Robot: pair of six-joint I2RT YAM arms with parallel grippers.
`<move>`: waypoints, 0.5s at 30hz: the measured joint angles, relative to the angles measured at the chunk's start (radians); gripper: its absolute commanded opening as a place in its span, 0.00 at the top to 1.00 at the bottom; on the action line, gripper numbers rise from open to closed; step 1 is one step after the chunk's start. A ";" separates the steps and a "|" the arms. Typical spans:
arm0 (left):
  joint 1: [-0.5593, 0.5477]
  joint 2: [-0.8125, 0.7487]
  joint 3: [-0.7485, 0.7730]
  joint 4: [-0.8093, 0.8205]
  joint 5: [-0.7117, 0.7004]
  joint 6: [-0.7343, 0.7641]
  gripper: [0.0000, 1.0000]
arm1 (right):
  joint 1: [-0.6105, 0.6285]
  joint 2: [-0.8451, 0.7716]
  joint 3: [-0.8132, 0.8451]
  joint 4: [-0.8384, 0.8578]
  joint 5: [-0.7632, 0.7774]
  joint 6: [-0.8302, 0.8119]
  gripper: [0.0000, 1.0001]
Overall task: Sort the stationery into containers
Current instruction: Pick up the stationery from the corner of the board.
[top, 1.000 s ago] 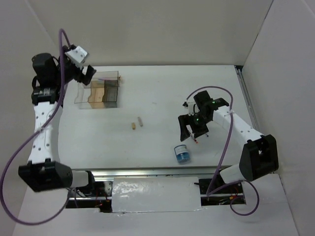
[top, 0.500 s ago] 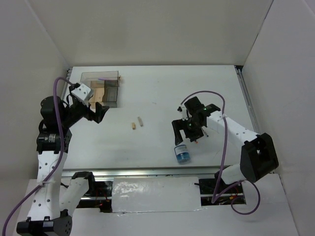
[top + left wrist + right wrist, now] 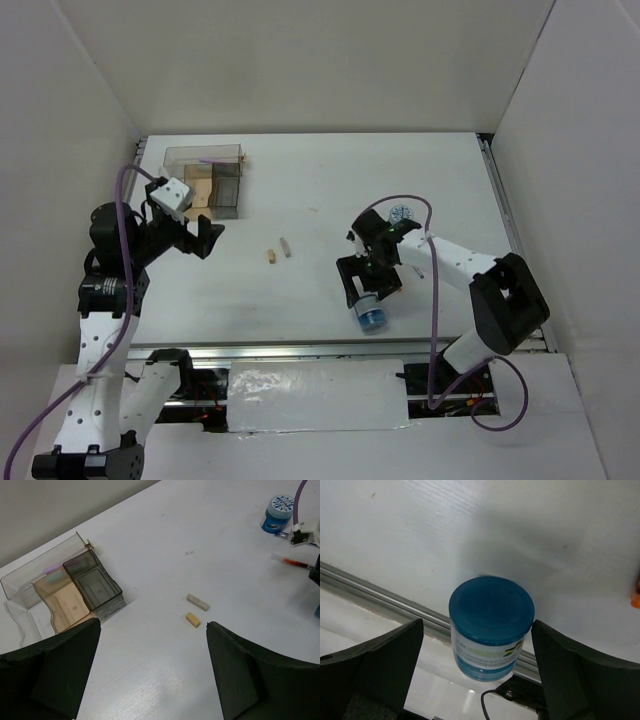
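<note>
The left gripper [image 3: 153, 630] hangs above the table with its fingers spread wide and holds nothing. The right gripper [image 3: 366, 290] is also spread wide. One round blue tub [image 3: 491, 625] lies on its side between its fingers near the table's front edge, not clamped. A second blue tub [image 3: 400, 213] with a patterned lid stands further back, beside the right arm. One red pen [image 3: 292, 562] lies near that tub. Two tan stubs [image 3: 270, 257] [image 3: 286, 247] lie side by side mid-table, apart from both grippers. One compartmented organiser [image 3: 205, 180] sits at the far left, with one thin lilac stick [image 3: 52, 569] in its rear clear compartment.
</note>
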 measured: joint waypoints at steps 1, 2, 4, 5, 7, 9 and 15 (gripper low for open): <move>-0.003 0.002 -0.003 0.000 -0.001 -0.001 0.01 | 0.003 0.011 0.000 0.002 0.002 0.003 0.06; -0.005 0.004 -0.004 0.001 -0.002 -0.002 0.01 | 0.003 0.026 0.000 0.002 0.004 0.004 0.08; -0.010 0.009 -0.006 0.001 -0.003 -0.002 0.01 | 0.004 0.056 0.000 0.003 0.008 0.007 0.10; -0.012 0.011 -0.006 0.001 -0.003 -0.002 0.01 | 0.004 0.069 0.000 0.003 0.011 0.008 0.10; -0.017 0.011 -0.012 0.002 -0.006 -0.002 0.01 | 0.004 0.095 0.000 0.004 0.012 0.007 0.14; -0.022 0.011 -0.017 0.002 -0.007 -0.002 0.01 | 0.004 0.114 0.000 0.003 0.013 0.006 0.18; -0.024 0.008 -0.050 0.013 -0.005 0.001 0.01 | 0.004 0.132 0.002 0.003 0.022 0.004 0.43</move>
